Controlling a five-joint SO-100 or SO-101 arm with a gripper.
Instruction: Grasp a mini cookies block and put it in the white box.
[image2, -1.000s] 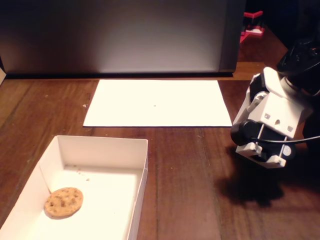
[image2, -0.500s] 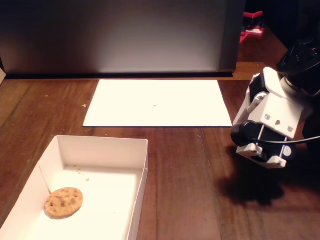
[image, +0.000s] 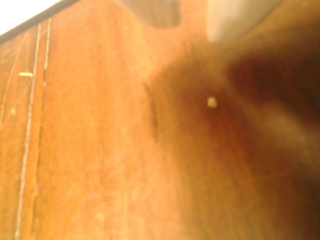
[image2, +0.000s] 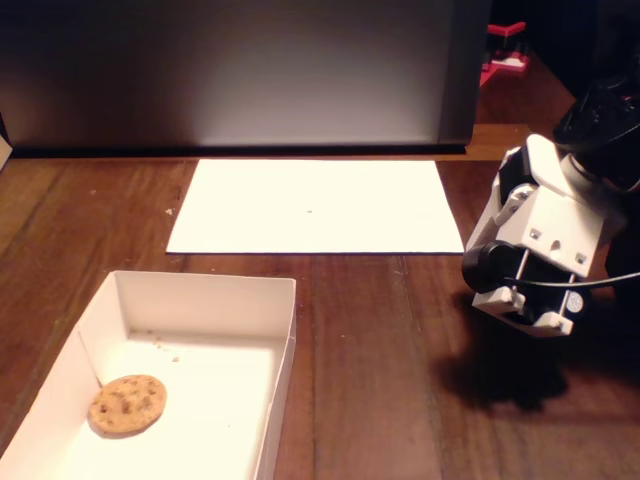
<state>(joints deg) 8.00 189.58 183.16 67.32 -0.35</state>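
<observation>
The arm's white housing (image2: 535, 255) is seen at the right edge of the fixed view, raised over the tabletop (image2: 380, 370), with a dark shadow cast on the wood beneath it. The pincer itself is seen below this housing, with nothing held; whether it is apart or together cannot be told. In the wrist view only blurred shapes are shown at the top edge, above wood grain and a small pale crumb (image: 212, 102). A flat white paper sheet (image2: 315, 205) is laid on the far part of the tabletop, left of the arm. The white box (image2: 205, 290) is placed at the near left, well apart from the arm. The cookie (image2: 127, 404) is lying flat inside the box, toward its near left side, with a few crumbs (image2: 165, 348) scattered farther back on the box floor.
</observation>
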